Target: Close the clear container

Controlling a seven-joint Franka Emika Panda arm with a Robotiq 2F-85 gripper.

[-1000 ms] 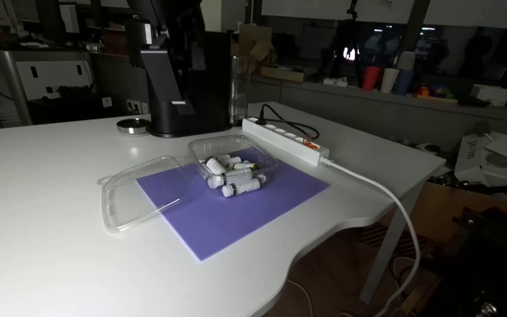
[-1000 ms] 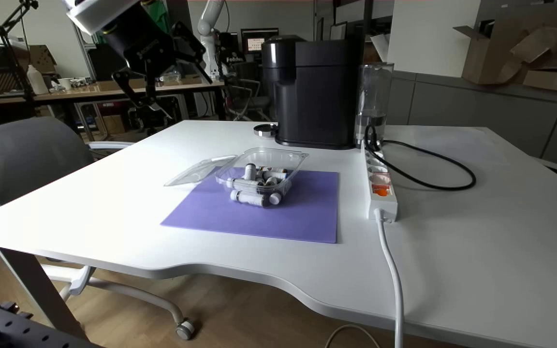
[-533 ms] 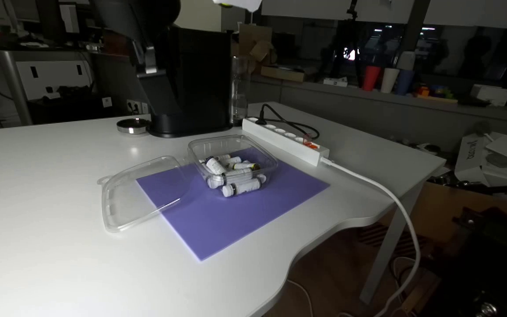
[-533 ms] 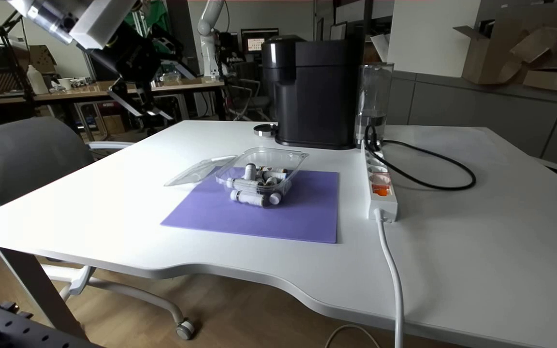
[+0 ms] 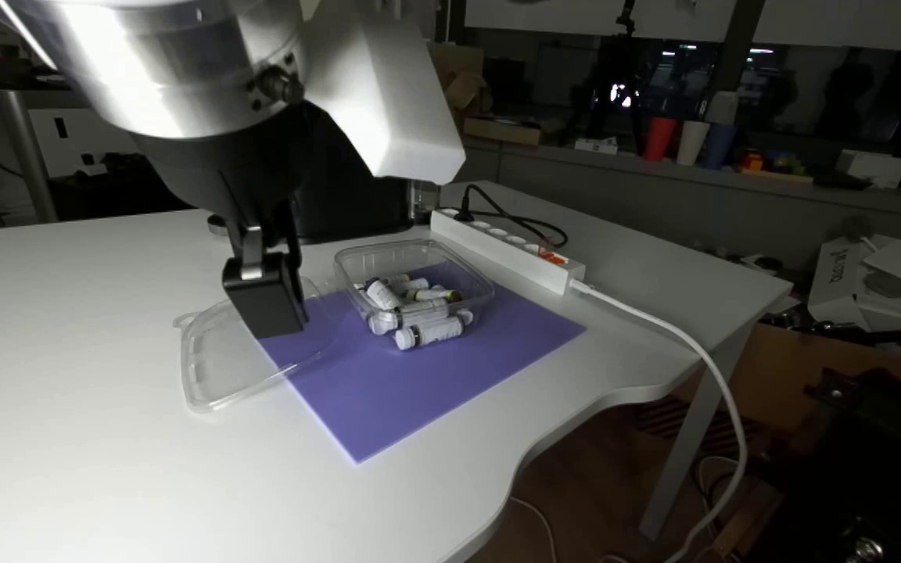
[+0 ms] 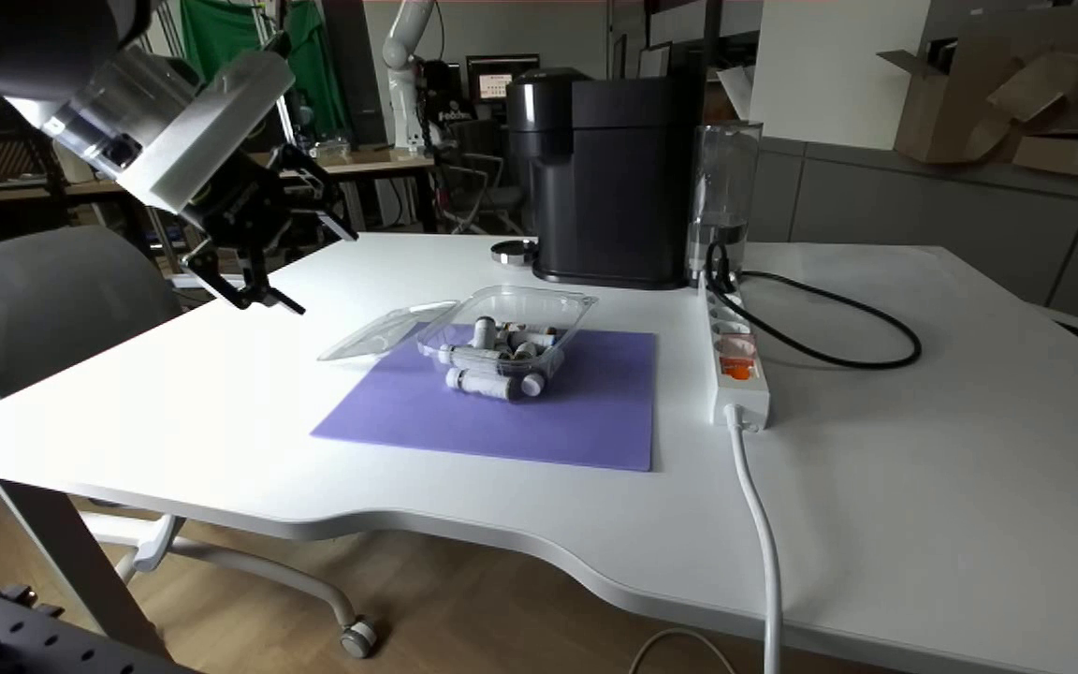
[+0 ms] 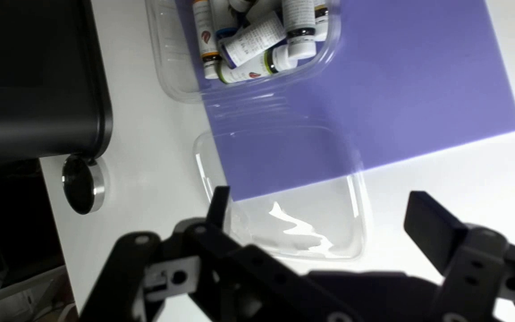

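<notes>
Gaping wide, the hand (image 6: 326,273) hangs beside the purple mat (image 7: 405,85), with the lid (image 7: 284,190) of the clear container (image 7: 179,78) likely best pinched gently by its off-mat edge.

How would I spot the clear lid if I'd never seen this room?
On the white table lies a purple mat, and a clear open box of small capped bottles stands partly on it. Beside that box, over a corner of the mat, is the lid: equally clear, but shallower and without bottles.
</notes>
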